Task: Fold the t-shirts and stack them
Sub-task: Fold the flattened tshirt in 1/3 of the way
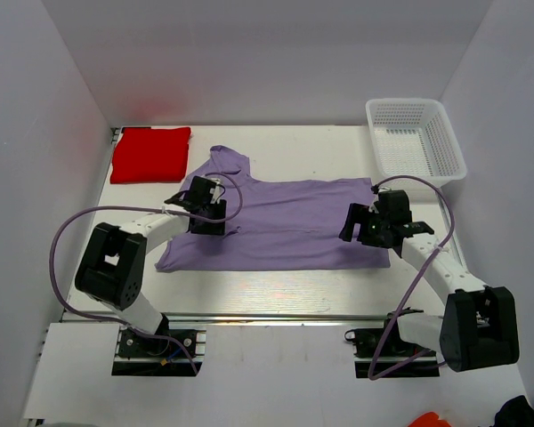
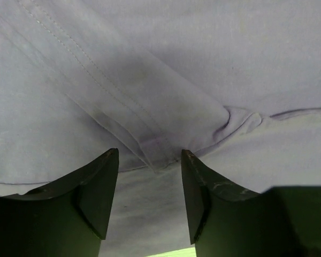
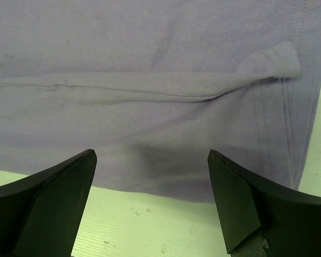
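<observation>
While white walls [image 1: 249, 53] are boxing in the surface [image 1: 276, 289], left pincer [image 2: 150, 160] and right pincer [image 3: 152, 160] are hanging released over the purple shirt [image 1: 285, 222], red shirt [image 1: 149, 153] folded far-left

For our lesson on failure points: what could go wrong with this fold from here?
The left gripper straddles a sleeve hem of the purple shirt; it might pinch just one layer. The right gripper sits at the shirt's edge and could miss cloth. The curled corner may crease in.
</observation>
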You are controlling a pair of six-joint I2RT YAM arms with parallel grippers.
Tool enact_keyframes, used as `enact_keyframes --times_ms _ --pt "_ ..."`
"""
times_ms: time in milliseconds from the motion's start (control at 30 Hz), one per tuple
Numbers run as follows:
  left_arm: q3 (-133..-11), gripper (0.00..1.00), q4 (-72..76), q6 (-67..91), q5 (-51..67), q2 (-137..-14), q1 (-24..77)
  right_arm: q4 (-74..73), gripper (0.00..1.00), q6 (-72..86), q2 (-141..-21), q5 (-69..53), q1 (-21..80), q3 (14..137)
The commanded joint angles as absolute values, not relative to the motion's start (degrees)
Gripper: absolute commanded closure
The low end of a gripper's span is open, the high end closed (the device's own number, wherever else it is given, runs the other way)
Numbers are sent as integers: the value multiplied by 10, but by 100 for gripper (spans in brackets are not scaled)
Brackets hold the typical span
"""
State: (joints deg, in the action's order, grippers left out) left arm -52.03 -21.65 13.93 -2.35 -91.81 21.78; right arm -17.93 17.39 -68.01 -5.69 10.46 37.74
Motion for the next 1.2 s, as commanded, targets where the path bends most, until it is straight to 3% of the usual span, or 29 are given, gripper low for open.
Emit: enact_keyframes --times_ms 0,200,267,333,500,700,1167 --pt "-537 40 -225 129 -16 -908 221 -182 10 167 -684 -47 101 403" --pt "-542 52 -237 124 -16 -933 227 -182 10 167 -687 -44 102 405" --pt "-548 62 -237 124 -16 -933 232 -184 10 168 -687 -40 101 408" --pt "-548 66 -237 124 -16 -933 232 -184 10 167 -686 -40 101 407" --pt "-548 100 -226 124 -16 -910 232 -184 10 166 -687 -40 100 407" --pt "-574 100 -207 114 -4 -897 232 -184 10 164 -686 -43 101 407" --pt "-744 100 -202 -103 65 -1052 232 -188 10 156 -699 -37 101 416"
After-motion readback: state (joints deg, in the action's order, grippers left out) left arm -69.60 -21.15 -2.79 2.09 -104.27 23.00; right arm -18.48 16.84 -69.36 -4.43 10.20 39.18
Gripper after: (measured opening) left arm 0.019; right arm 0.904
